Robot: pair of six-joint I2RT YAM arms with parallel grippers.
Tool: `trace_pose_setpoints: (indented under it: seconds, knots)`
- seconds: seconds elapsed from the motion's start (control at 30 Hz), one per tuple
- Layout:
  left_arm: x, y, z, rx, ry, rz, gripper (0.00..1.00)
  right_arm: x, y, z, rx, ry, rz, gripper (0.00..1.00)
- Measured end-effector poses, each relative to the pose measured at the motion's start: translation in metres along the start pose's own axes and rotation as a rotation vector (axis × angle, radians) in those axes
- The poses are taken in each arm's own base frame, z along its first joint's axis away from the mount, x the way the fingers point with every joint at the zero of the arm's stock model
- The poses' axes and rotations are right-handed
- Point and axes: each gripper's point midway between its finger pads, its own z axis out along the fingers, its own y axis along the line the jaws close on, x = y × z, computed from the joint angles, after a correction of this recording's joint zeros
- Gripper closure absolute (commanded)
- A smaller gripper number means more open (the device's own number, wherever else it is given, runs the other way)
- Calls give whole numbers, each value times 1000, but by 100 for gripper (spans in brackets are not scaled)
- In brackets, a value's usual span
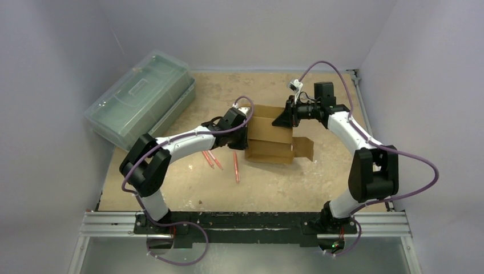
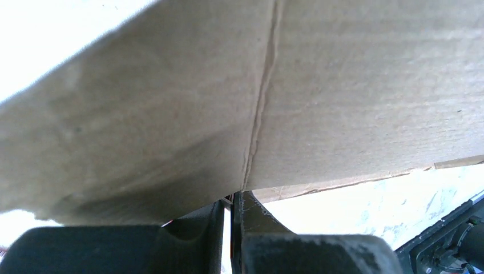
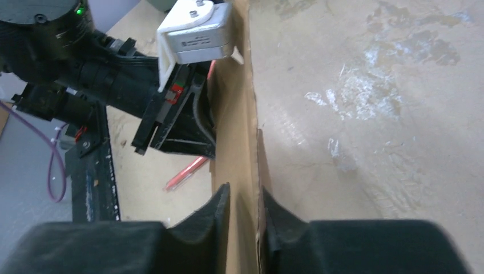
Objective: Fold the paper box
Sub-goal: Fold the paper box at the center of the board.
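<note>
Paper box (image 1: pixel 273 136), brown cardboard, partly folded, at the middle of the table (image 1: pixel 319 188), held between two robot grippers.

Seen from above: lying just above centre of frame, one flap spread flat toward the right, green plastic case (image 1: pixel 140 97) well apart at upper left. Left gripper (image 2: pixel 235 201) clenched tight on the cardboard's edge, right at a crease line. Right gripper (image 3: pixel 244 197) closed around an upright panel, fingers against both faces, apparently pinching it. Probably light and thin, stiff only across flat panels, bending readily at scored creases, easily dented or torn if squeezed hard. Best taken by panel edges near a crease, one side anchored, the other free for swinging a flap over.
</note>
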Motion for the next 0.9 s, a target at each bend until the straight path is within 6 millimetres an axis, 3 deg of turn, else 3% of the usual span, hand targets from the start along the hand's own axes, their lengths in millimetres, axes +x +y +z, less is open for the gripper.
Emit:
trace_pose_setpoints:
  seconds: [0.13,0.27,0.37,0.5,0.8,0.87,0.9]
  knots:
    - [0,0,0,-3,2,-1,91,2,-7,2,7,-18,44,97]
    - [-1,1,3,-3,-13,-2,80,5,-7,1,-3,-30,90,100]
    - [12,10,7,-22,8,-18,75,8,-8,2,-2,-32,108,100]
    - [20,15,10,-33,16,-40,75,14,-9,4,-4,-28,136,100]
    - [17,15,12,-32,-8,-64,78,15,-13,5,-3,-32,149,100]
    - [17,17,13,-42,-12,-63,85,16,-13,5,-3,-32,149,100]
    - [17,17,13,-46,-14,-62,96,16,-13,5,-3,-32,149,100]
